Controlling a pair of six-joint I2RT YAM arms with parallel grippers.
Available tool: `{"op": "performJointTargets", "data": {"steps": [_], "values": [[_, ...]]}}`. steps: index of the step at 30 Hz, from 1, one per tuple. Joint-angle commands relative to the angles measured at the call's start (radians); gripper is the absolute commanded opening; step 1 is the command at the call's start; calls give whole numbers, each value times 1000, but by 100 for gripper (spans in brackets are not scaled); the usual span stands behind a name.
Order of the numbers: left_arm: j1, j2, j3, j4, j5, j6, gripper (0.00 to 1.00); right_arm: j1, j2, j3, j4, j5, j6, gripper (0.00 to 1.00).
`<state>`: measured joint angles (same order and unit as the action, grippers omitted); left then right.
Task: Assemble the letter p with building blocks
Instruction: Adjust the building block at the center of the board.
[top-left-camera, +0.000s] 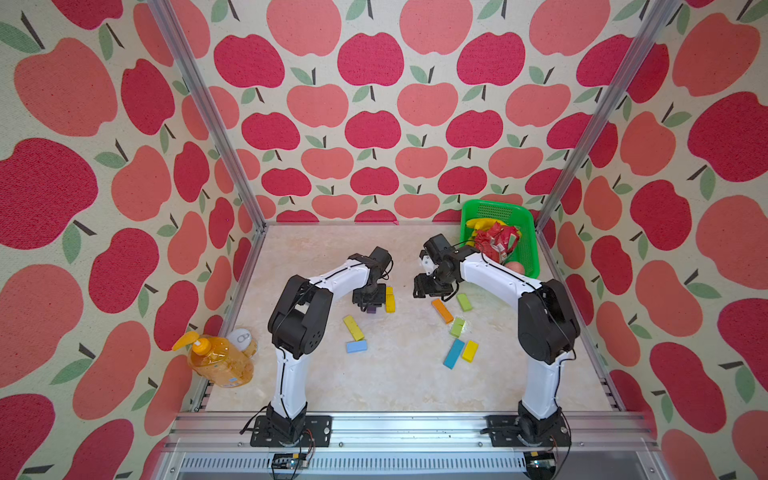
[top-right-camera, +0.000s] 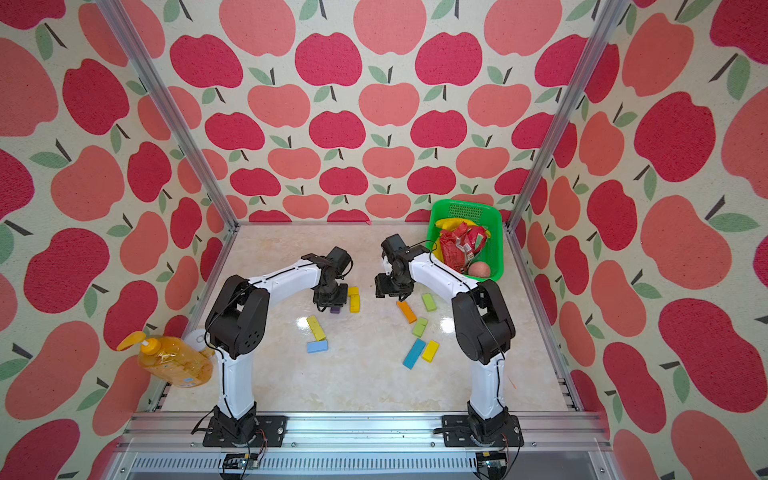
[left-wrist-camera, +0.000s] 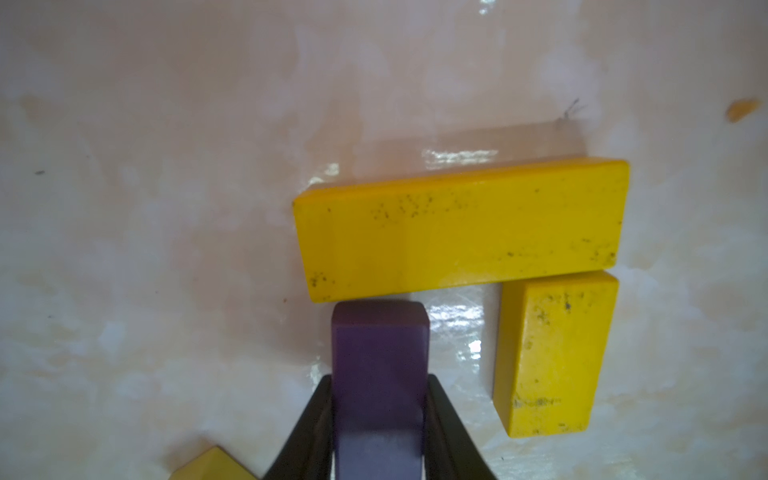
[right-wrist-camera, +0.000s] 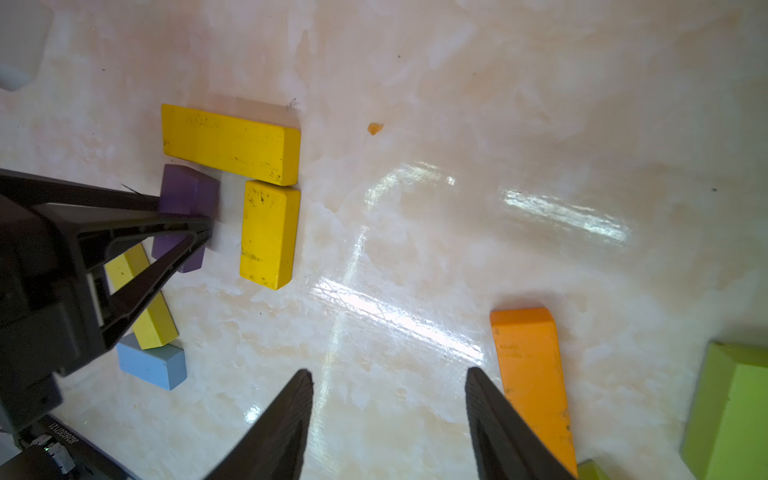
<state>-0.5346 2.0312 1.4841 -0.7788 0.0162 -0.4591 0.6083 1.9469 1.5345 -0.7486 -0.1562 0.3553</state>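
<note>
Clamping purple block — left jaws snug.

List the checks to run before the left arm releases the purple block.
1. left gripper shut on purple block: ok.
2. Purple block's end against the side of the long yellow block: ok, looks touching.
3. Purple block lying flat on the table: cannot tell.
4. short yellow block butted to the long yellow block, apart from the purple block: ok.
5. right gripper open, empty, apart from these blocks: ok.
</note>
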Motion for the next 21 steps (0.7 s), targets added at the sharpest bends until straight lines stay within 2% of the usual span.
{"op": "performJointTargets", "data": {"steps": [1, 5, 13, 17, 19, 21], "values": [[1, 29, 34, -40, 12, -23, 36, -9, -32, -12, -12, -19, -23, 62], [1, 34, 44, -51, 12, -26, 41, -12, -25, -7, -16, -23, -26, 62], [1, 16, 33, -46, 2, -35, 44, -12, -34, -7, -14, -28, -26, 62], [-13, -114, -69, 70, -26, -44, 52, -10, -75, -7, -1, -32, -35, 62], [-20, -192, -119, 112, -64, -48, 60, -7, -91, -3, 9, -47, -37, 61], [-19, -251, -153, 128, -95, -42, 64, 7, -88, 20, 5, -67, -35, 59]]}}
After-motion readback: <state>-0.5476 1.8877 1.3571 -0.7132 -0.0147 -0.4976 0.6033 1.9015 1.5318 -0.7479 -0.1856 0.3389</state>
